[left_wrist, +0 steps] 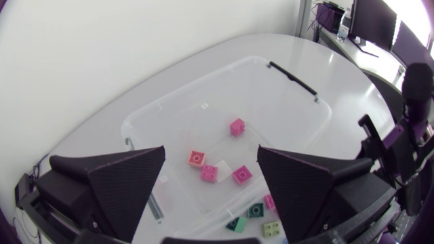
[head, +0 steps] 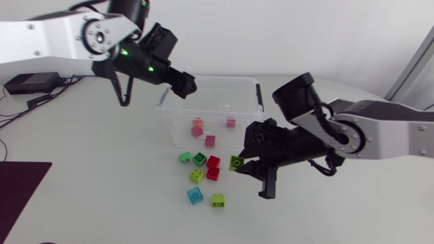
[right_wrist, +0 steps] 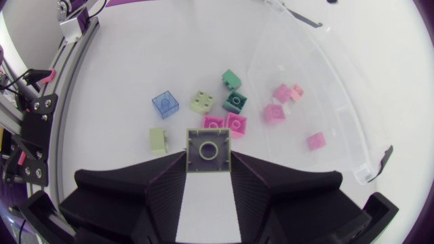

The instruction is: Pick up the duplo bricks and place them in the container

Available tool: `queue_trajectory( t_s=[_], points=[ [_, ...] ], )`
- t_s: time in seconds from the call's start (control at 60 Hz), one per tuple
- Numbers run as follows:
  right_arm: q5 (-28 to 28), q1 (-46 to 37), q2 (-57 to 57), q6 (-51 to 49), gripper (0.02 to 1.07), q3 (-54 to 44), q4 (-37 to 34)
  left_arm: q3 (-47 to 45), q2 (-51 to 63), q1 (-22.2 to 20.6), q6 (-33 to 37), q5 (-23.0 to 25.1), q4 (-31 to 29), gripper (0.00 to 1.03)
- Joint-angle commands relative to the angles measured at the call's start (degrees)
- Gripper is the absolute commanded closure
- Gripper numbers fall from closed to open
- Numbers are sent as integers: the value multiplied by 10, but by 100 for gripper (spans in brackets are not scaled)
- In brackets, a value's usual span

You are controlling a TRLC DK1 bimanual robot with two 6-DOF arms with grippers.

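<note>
My right gripper [head: 243,165] [right_wrist: 208,164] is shut on a lime green duplo brick [head: 237,163] [right_wrist: 208,150], held just above the table in front of the clear container [head: 224,80] [right_wrist: 342,91]. Loose bricks lie on the table beside it: a blue one [head: 194,196] [right_wrist: 165,104], two lime ones [head: 218,200] [right_wrist: 158,139], a red pair [head: 213,168] [right_wrist: 225,124], and green ones [head: 199,159] [right_wrist: 235,102]. My left gripper [head: 186,85] [left_wrist: 211,196] hangs open above the container's left side, nothing between its fingers. Several pink bricks [head: 197,129] [left_wrist: 237,127] lie inside the container [left_wrist: 271,105].
A black handle [head: 258,93] [left_wrist: 291,76] clips the container's right end. A dark mat [head: 20,190] lies at the table's front left, and a black box with cables [head: 30,83] at the back left.
</note>
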Motion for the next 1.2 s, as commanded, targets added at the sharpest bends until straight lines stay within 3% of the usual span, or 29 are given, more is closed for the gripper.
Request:
queue_trajectory(
  t_s=[0.0, 0.1, 0.333, 0.517, 0.75, 0.783, 0.867, 0.883, 0.933, 0.983, 1.183],
  points=[
    [-2, -16, -25, 15, 82, 34, -19, -37, -58, -6, 32, 3, -27, 5],
    [-2, -36, -32, 36, 82, 75, -25, -116, -139, -20, 79, 5, -63, 5],
    [8, -67, 7, 80, 82, 143, 8, -237, -196, -52, 147, 25, -92, 5],
    [20, -98, 76, 109, 82, 206, 45, -302, -170, -99, 167, 26, -78, 5],
    [42, -121, 183, 144, 81, 281, 93, -311, -96, -128, 167, 25, -52, 5],
    [51, -121, 194, 147, 77, 288, 102, -310, -85, -131, 166, 24, -49, 5],
    [67, -121, 230, 150, 43, 313, 103, -308, -54, -144, 158, 12, -33, 5],
    [74, -119, 241, 153, 28, 319, 104, -307, -40, -151, 156, 5, -22, 5],
    [82, -116, 244, 155, 13, 321, 105, -302, -20, -159, 151, -8, -15, 5],
    [83, -115, 239, 157, 7, 319, 105, -299, -4, -163, 147, -12, -7, 5],
    [82, -105, 139, 158, 7, 244, 114, -273, 59, -169, 127, -38, 4, 6]
  ],
)
